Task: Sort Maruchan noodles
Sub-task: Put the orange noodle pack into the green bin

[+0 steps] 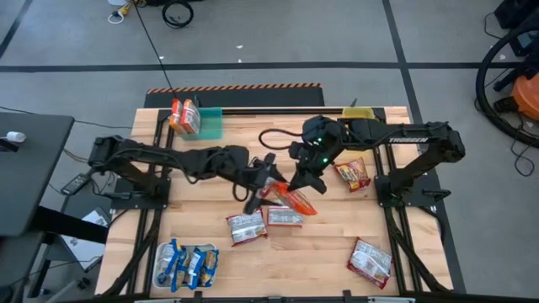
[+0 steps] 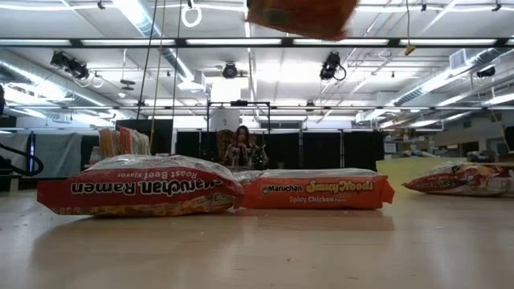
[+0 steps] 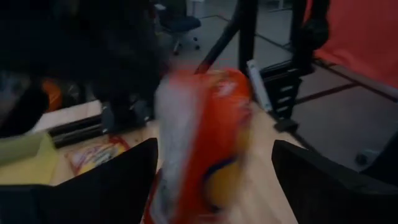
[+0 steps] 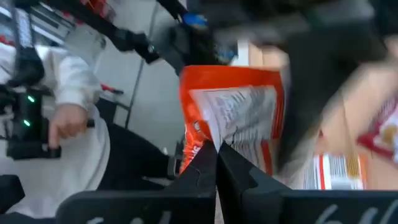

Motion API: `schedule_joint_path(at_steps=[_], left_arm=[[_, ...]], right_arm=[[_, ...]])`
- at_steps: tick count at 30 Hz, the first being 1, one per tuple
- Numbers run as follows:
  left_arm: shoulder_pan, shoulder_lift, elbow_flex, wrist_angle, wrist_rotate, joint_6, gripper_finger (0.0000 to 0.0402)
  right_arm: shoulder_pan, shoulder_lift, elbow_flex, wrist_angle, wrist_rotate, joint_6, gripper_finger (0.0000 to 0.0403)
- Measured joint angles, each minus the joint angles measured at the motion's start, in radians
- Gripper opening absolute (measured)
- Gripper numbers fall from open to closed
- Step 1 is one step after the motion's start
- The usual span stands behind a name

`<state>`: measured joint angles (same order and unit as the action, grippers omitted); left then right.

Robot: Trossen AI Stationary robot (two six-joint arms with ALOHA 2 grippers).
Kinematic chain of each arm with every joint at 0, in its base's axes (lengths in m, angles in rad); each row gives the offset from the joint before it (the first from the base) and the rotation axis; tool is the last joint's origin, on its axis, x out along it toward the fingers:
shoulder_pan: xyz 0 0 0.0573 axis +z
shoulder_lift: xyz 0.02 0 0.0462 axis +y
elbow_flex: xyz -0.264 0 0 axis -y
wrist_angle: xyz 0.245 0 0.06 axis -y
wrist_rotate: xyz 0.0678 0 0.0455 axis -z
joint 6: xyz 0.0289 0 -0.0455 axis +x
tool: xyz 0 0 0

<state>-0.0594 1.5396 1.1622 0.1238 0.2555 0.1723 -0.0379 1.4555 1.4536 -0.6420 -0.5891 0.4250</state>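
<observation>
My right gripper (image 1: 301, 180) (image 4: 216, 148) is shut on an orange Maruchan noodle packet (image 1: 292, 199) (image 4: 233, 115), held above the table's middle; its lower edge shows at the top of the low view (image 2: 301, 16). My left gripper (image 1: 262, 180) (image 3: 214, 149) is open, and its fingers stand on either side of that packet (image 3: 202, 143) without visibly touching it. Loose packets lie flat on the table (image 1: 246, 227) (image 1: 285, 217) (image 1: 352, 174) (image 1: 370, 259). My right gripper pinches the orange packet by its edge (image 4: 214, 138) between the two fingertips. The packet is lifted clear of the table and reaches away from the fingers toward my left gripper, its printed back facing the right wrist camera.
A teal tray (image 1: 210, 124) at the far left holds upright orange packets (image 1: 184, 116). A white tray (image 1: 160, 268) at the near left holds blue-and-yellow packets (image 1: 189, 263). A yellow tray (image 1: 360, 110) stands at the far right. A person's white sleeve and hand (image 4: 65, 124) show beside the table.
</observation>
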Motion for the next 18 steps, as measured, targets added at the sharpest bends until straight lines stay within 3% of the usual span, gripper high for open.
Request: schedule_joint_path(at_steps=[4, 9, 13, 18], left_arm=[[0.014, 0.002, 0.000, -0.012, -0.015, 0.052, 0.0288], [0.039, -0.033, 0.018, -0.094, -0.019, 0.056, 0.0209], [0.066, -0.042, 0.092, -0.290, -0.046, 0.096, 0.0140], [0.109, -0.046, 0.281, -0.665, -0.128, 0.158, 0.0132]], right_arm=[[-0.015, 0.000, 0.001, 0.049, -0.006, -0.002, 0.0005], [-0.018, -0.002, 0.001, 0.097, 0.026, -0.010, 0.0010], [-0.027, -0.002, 0.001, 0.125, 0.098, 0.042, 0.0041], [-0.070, -0.017, 0.045, 0.181, 0.078, 0.047, 0.0112]])
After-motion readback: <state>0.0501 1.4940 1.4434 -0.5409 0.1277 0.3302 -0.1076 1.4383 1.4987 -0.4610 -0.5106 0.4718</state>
